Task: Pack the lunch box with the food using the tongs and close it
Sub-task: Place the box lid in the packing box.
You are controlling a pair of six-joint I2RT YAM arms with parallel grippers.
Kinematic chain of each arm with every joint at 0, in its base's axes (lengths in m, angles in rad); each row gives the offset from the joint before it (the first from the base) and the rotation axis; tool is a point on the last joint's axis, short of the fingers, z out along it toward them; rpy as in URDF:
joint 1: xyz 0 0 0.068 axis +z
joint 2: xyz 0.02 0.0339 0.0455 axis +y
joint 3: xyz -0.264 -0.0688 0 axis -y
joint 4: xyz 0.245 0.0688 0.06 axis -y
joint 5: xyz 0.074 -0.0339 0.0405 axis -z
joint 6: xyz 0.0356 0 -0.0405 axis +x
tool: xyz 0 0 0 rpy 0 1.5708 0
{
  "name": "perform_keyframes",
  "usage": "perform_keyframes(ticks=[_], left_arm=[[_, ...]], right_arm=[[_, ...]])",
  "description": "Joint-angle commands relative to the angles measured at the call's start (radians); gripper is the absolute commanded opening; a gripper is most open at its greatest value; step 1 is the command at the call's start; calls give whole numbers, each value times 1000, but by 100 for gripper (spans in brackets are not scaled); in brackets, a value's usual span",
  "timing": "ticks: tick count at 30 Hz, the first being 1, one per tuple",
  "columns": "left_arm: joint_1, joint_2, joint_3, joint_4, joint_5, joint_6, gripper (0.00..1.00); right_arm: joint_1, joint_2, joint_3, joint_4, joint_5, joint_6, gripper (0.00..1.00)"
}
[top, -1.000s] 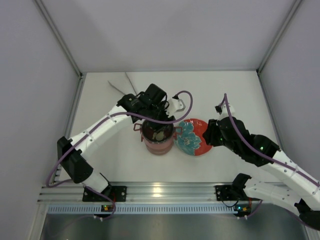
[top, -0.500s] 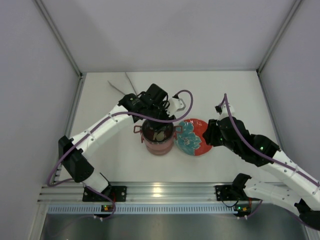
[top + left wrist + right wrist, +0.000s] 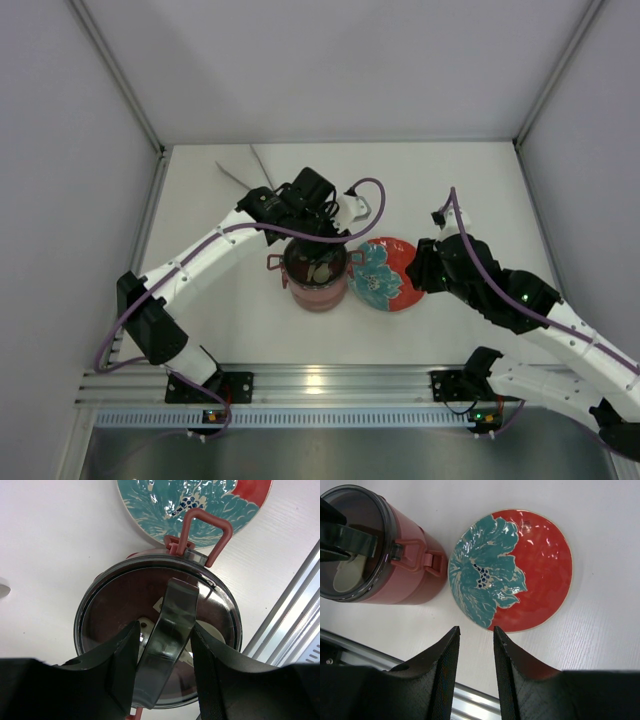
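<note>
The red plate [image 3: 540, 565] lies just right of the lunch box [image 3: 318, 295]. The tongs [image 3: 245, 172] rest well apart at the far left, and a metal rail [image 3: 320, 382] runs along the near edge. The left gripper [image 3: 164, 630] covers the pot's mouth, clamped on the arched handle [image 3: 170, 615] of the dark lid [image 3: 110, 610]. The lid seems seated on the rim, though the view is cramped. Pale food [image 3: 347, 572] shows through it. The right gripper [image 3: 476, 632] hangs over the plate's right edge, its jaws apart and empty. Since a second ago the left wrist has shifted slightly, while the plate, tongs and right arm have not moved.
</note>
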Motion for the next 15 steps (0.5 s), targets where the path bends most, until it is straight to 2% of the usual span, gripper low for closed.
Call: perform_keyframes(ticks=[1,15], left_arm=[[-8,-17,30,-22,46,-26,49],[-8,-32,39,-17,52,-52,47]], right_arm=[[-19,-16,6,-18,18,12,33],[-18,-14,5,-13,13,12,33]])
